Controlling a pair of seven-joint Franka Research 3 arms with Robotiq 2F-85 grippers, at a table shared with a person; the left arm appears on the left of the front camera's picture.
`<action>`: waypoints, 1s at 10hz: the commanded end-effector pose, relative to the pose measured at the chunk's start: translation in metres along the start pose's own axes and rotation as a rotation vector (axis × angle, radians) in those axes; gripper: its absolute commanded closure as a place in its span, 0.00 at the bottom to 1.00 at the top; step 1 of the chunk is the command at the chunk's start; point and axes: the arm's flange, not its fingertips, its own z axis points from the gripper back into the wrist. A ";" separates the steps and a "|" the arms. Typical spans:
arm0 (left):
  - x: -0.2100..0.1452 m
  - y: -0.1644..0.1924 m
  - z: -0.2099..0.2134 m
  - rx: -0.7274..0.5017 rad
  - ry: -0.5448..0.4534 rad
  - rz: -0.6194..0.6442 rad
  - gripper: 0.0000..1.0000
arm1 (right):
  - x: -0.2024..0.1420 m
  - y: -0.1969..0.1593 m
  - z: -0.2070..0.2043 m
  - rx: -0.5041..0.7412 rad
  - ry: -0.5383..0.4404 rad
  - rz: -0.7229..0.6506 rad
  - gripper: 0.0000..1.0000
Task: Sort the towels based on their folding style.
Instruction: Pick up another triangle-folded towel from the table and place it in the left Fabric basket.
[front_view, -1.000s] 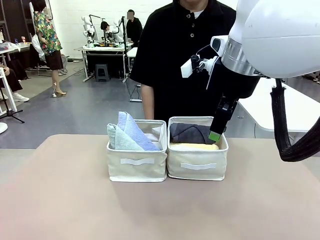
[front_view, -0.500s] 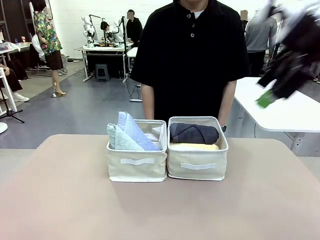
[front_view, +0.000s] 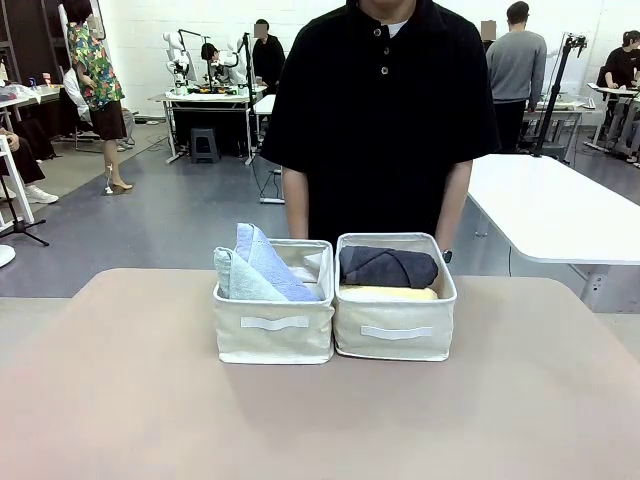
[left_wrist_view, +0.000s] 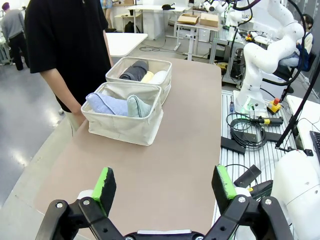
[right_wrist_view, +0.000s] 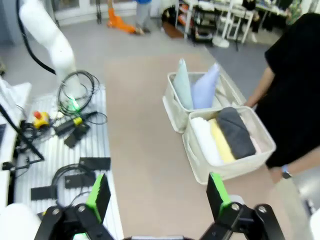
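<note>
Sitting side by side in the middle of the tan table (front_view: 120, 400) are the two beige fabric bins, touching each other, with a person in a black shirt (front_view: 380, 110) standing right behind them at the far edge. From the front camera, the left bin (front_view: 273, 335) is holding the two cone-folded towels: the pale green one (front_view: 236, 278) is leaning against the light blue one (front_view: 268, 262), both poking up above the rim. The right bin (front_view: 394, 340) is carrying the rolled ones: the dark grey roll (front_view: 388, 266) is lying on top, with the yellow roll (front_view: 390, 293) peeking out just under it at the front. The right wrist camera is showing more: the white roll (right_wrist_view: 205, 141), yellow and dark grey are lying next to each other in a row, and a sliver of pink (right_wrist_view: 256, 145) is showing past the grey one, by the bin wall.

Both arms are hanging well back from the bins. The left gripper (left_wrist_view: 163, 186) is spread wide with nothing between its green pads (left_wrist_view: 104, 183), looking down the table at the bins. The right gripper (right_wrist_view: 158, 195) is also gaping wide and carrying nothing, up above the table edge.
</note>
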 end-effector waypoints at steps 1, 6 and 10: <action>0.000 -0.001 0.002 0.002 -0.021 -0.022 0.00 | -0.030 -0.006 0.013 0.024 -0.066 -0.024 0.00; 0.000 -0.001 0.002 0.002 -0.021 -0.022 0.00 | -0.069 -0.012 0.041 -0.017 -0.128 -0.089 0.00; 0.000 -0.001 0.002 0.002 -0.021 -0.022 0.00 | -0.069 -0.012 0.041 -0.017 -0.128 -0.089 0.00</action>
